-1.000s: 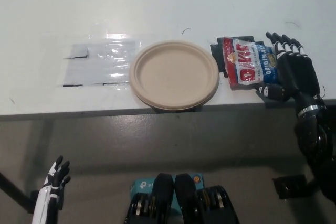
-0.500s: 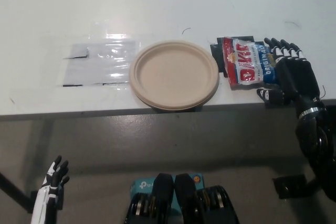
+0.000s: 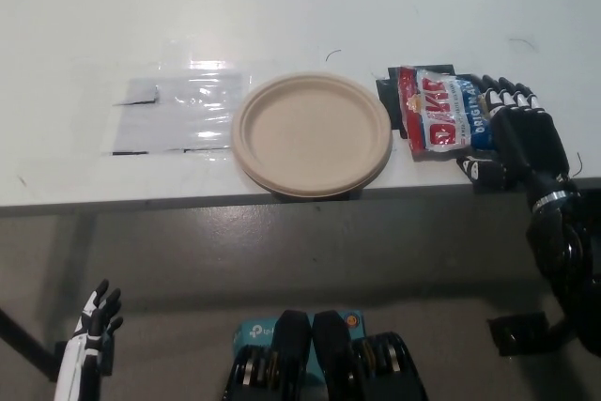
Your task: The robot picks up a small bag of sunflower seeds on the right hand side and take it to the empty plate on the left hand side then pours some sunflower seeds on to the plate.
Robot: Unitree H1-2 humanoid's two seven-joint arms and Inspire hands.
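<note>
a red, white and blue seed bag [image 3: 441,122] is laid flat just right of the plate [image 3: 312,133]; the round beige plate is seen empty

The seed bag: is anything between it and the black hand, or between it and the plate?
Nothing visible is between it and the hand. The right hand lies open at the right end of the bag of sunflower seeds, fingers at its edge. Only the edge of a black pad and white table separate the bag from the empty plate. The left hand hangs in front of the table.

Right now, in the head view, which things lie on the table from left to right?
clear plastic sheet → empty plate → bag of sunflower seeds → right hand, open, at the bag's right end. The left hand rests in front of the table, lower left.
</note>
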